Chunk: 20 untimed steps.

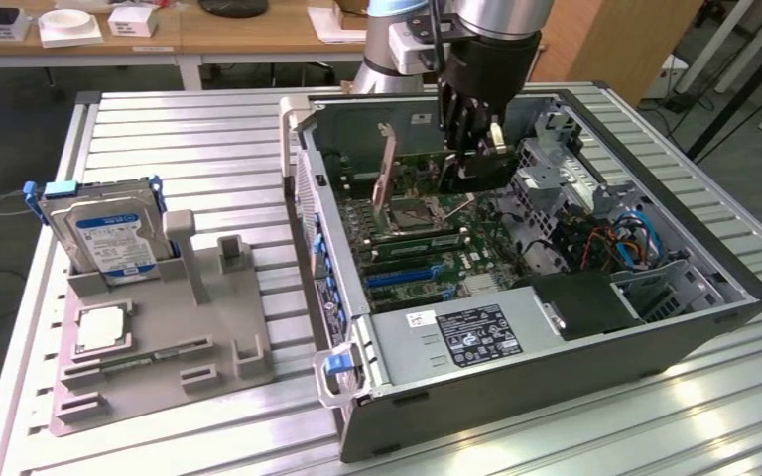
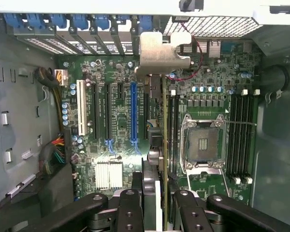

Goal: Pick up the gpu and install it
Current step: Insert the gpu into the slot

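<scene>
A slatted metal table (image 1: 183, 149) fills the floor of the scene, with wooden desks behind it and an open computer case (image 1: 540, 367) lying on its side.

In the exterior view the gripper (image 1: 471, 159) is down inside the case, over the motherboard (image 1: 447, 248). It's clamped on the gpu (image 1: 415, 171), which stands upright on edge and runs towards the exterior view's left wall of the case. Well apart, on the exterior view's left, a hard drive (image 1: 103, 228) stands in a grey holder (image 1: 222, 327).

Now the wrist view: black fingers (image 2: 130, 208) press either side of the gpu (image 2: 163, 125), seen edge-on. Its silver bracket (image 2: 162, 50) is still short of the rear slot openings. The card hangs between the blue slot (image 2: 133, 111) and the processor socket (image 2: 203, 142). Whether it's seated, I can't tell.
</scene>
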{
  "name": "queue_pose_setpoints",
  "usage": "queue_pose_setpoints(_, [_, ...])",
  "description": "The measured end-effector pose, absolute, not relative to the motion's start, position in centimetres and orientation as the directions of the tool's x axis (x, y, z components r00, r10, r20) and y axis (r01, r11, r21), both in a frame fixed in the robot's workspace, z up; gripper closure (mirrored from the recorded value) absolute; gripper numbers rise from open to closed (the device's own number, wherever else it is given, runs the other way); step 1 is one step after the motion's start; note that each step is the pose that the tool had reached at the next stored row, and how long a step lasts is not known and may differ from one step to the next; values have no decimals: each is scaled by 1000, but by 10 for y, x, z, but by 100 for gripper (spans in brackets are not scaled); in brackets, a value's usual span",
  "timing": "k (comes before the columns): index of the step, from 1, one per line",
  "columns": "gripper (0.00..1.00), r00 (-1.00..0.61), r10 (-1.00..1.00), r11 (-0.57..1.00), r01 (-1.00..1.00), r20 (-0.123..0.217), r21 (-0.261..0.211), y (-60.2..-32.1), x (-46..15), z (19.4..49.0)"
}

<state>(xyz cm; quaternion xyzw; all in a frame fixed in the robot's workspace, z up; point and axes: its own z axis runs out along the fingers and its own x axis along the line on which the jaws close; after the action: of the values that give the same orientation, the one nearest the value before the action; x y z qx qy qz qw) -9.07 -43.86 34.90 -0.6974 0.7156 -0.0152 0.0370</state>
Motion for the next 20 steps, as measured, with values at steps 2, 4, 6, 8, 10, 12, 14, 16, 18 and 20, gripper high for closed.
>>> queue_pose_setpoints(2, [71, -25, -999, 27, -997, -32, -73, -439, -91, 349])
queue_pose_setpoints(4, [71, -24, -999, 27, -997, -32, -73, -439, -91, 349])
queue_pose_setpoints(6, [71, -24, -999, 27, -997, -32, -74, -439, -91, 348])
queue_pose_setpoints(8, [71, -24, -999, 27, -997, -32, -78, -439, -91, 347])
queue_pose_setpoints(10, [71, -24, -999, 27, -996, -32, -82, -439, -91, 345])
queue_pose_setpoints(12, [71, -24, -999, 27, -996, -32, -88, -439, -91, 343])
queue_pose_setpoints(14, [71, -24, -999, 27, -995, -32, -94, -439, -92, 341])
queue_pose_setpoints(16, [71, -24, -999, 27, -995, -32, -97, -439, -92, 339])
queue_pose_setpoints(18, [71, -24, -999, 27, -995, -32, -97, -440, -93, 337])
queue_pose_setpoints(20, [71, -24, -999, 27, -995, -32, -97, -441, -93, 335])
